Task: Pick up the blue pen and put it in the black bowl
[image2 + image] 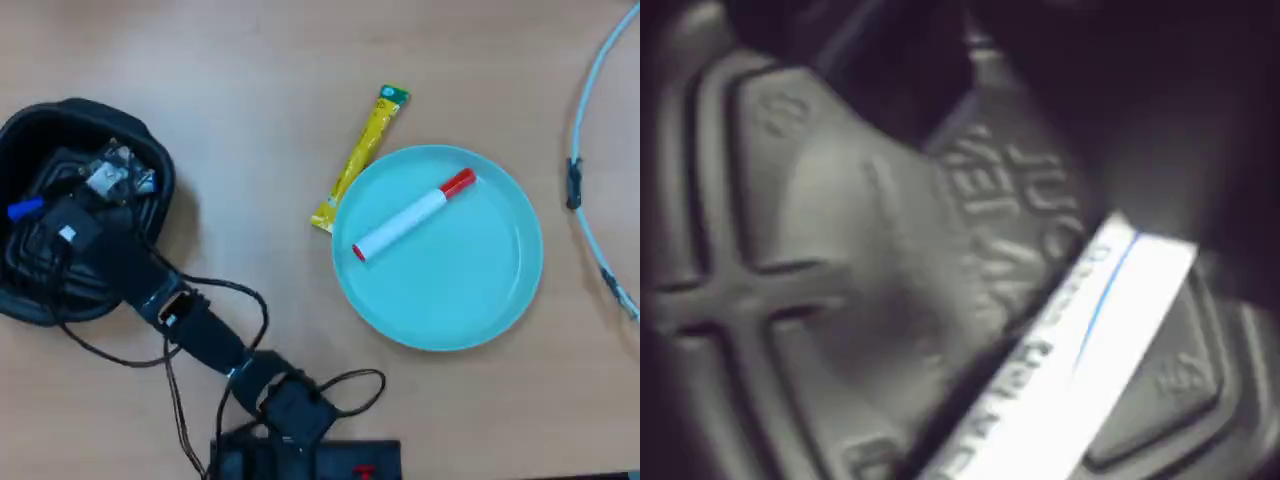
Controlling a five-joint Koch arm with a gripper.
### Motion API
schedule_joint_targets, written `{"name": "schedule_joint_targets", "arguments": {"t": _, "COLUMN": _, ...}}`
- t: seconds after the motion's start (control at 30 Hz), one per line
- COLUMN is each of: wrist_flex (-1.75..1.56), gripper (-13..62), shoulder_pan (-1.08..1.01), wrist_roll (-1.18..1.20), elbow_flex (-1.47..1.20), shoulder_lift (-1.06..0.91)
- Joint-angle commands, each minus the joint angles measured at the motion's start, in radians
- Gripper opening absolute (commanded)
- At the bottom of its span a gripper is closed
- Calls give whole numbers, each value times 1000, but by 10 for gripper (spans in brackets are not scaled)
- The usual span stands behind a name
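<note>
Wrist view: blurry, blue pen lies diagonally just over the black bowl ribbed floor; jaws out of frame. Overhead view: gripper down inside the bowl, blue cap poking out left; can't tell its opening or whether it grips the pen. Red-capped marker on teal plate, yellow sachet beside it.

Bowl, far left in the overhead view: black; wrist view shows a raised cross-rib pattern and embossed lettering on its floor. Pen: white barrel with blue print and a blue stripe, blue end visible overhead. Right of centre, teal plate carries a white marker with red cap; yellow sachet, green tip; table tan.
</note>
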State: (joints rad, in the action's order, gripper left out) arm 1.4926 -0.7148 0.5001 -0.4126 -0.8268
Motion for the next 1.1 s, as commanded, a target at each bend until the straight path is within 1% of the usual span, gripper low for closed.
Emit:
{"name": "schedule_joint_targets", "arguments": {"t": 0.0, "wrist_flex": 78, "gripper": 307, "shoulder_pan": -8, "wrist_roll": -91, "elbow_flex": 84, "shoulder_lift": -196}}
{"name": "schedule_joint_targets", "arguments": {"t": 0.23, "wrist_flex": 158, "gripper": 306, "shoulder_pan": -60, "wrist_roll": -235, "elbow_flex": 71, "shoulder_lift": -344}}
{"name": "schedule_joint_targets", "arguments": {"t": 0.4, "wrist_flex": 230, "gripper": 314, "shoulder_pan": -147, "wrist_roll": -347, "elbow_flex": 67, "shoulder_lift": -407}}
{"name": "schedule_joint_targets", "arguments": {"t": 0.57, "wrist_flex": 238, "gripper": 315, "shoulder_pan": -218, "wrist_roll": -442, "elbow_flex": 71, "shoulder_lift": -425}}
{"name": "schedule_joint_targets", "arguments": {"t": 0.87, "wrist_flex": 293, "gripper": 316, "shoulder_pan": -313, "wrist_roll": -492, "elbow_flex": 60, "shoulder_lift": -440}}
{"name": "schedule_joint_targets", "arguments": {"t": 1.07, "wrist_flex": 265, "gripper": 316, "shoulder_pan": -331, "wrist_roll": -483, "elbow_flex": -37, "shoulder_lift": -449}}
